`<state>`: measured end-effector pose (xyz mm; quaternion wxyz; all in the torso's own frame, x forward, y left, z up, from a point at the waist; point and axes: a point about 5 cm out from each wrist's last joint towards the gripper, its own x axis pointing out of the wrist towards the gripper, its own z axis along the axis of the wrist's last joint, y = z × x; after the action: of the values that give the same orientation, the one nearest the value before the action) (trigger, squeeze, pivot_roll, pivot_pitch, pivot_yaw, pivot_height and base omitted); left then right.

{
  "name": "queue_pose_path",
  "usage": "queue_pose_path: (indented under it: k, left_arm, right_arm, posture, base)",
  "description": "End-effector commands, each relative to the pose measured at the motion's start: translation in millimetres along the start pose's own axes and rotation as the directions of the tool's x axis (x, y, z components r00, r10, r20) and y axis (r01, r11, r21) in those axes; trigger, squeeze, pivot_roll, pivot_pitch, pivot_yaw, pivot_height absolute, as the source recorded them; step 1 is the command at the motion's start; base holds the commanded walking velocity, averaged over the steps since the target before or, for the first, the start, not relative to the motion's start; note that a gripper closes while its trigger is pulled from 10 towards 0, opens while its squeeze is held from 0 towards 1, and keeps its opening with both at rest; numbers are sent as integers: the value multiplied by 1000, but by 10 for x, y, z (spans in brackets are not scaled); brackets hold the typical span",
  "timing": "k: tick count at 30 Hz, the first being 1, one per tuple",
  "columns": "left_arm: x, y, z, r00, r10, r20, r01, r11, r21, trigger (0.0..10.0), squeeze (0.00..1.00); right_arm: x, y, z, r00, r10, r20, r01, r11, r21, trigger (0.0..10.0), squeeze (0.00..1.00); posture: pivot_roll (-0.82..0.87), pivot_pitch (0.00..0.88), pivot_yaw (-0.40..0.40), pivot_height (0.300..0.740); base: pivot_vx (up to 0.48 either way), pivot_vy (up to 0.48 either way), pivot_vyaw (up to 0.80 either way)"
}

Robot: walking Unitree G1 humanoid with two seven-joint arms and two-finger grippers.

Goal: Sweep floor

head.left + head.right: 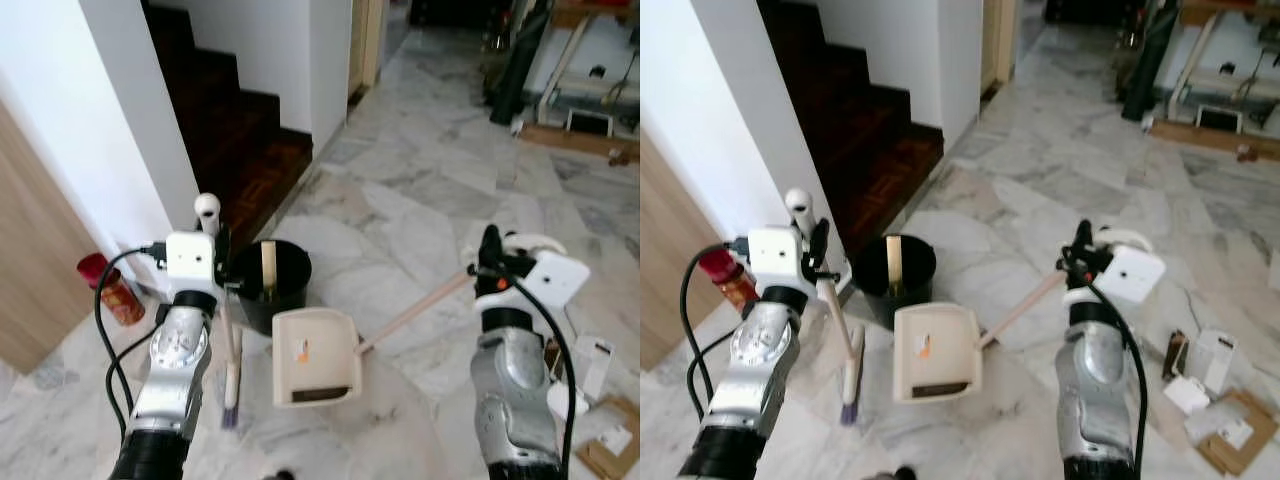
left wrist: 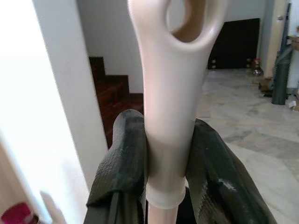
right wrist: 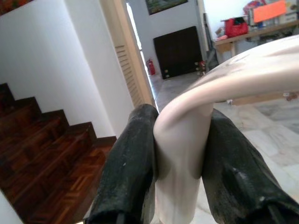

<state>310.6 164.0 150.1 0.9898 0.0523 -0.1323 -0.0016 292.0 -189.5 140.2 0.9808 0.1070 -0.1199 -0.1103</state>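
Both silver arms rise from the near edge of the head views, and each one has a tool in hand. Left gripper up front by the white wall, its black fingers clamped tight on either side of the cream broom handle, just below the hanging loop at the handle's top end. From there the broom drops almost straight down, and its dark bristles rest on the marble floor just beside the left forearm. Over on the other side, the right gripper is raised, and its fingers squeeze the curved pale end of the dustpan handle. That long handle slants down and inward across the marble to the beige dustpan, which sits on the floor between the two arms, right next to the broom head. Just behind the dustpan stands a black bucket with a pale stick upright inside it. A red can sits at the foot of the wall, near the wooden panel. Dark wooden stairs climb away beyond the wall's corner, and flat cardboard and small white packages lie scattered on the floor at the right.
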Motion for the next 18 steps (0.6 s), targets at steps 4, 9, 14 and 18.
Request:
queue_pose_path:
  k: [4, 9, 14, 18]
  left_arm:
    - [-9, 53, -7, 1000, 3, -20, -3, 1000, 15, 10000, 0]
    - [-13, 47, -15, 1000, 7, -24, -7, 1000, 4, 10000, 0]
    - [-14, 42, -6, 1000, 4, -23, -4, 1000, 4, 10000, 0]
    - [-10, 55, -10, 999, 4, -32, -3, 999, 39, 10000, 0]
  right_arm:
    - [124, 100, 180, 997, 28, 74, -30, 999, 28, 10000, 0]
    - [167, 137, 234, 994, 52, 94, -55, 998, 29, 10000, 0]
    - [172, 154, 240, 993, 60, 101, -61, 998, 6, 10000, 0]
    - [167, 136, 238, 994, 42, 102, -42, 999, -3, 10000, 0]
  posture:
    - [66, 16, -8, 740]
    - [65, 21, -9, 740]
    - [70, 28, -12, 740]
    - [69, 30, -10, 740]
  base:
    - [0, 0, 0]
    - [0, 0, 0]
    - [0, 0, 320]
    - [0, 0, 800]
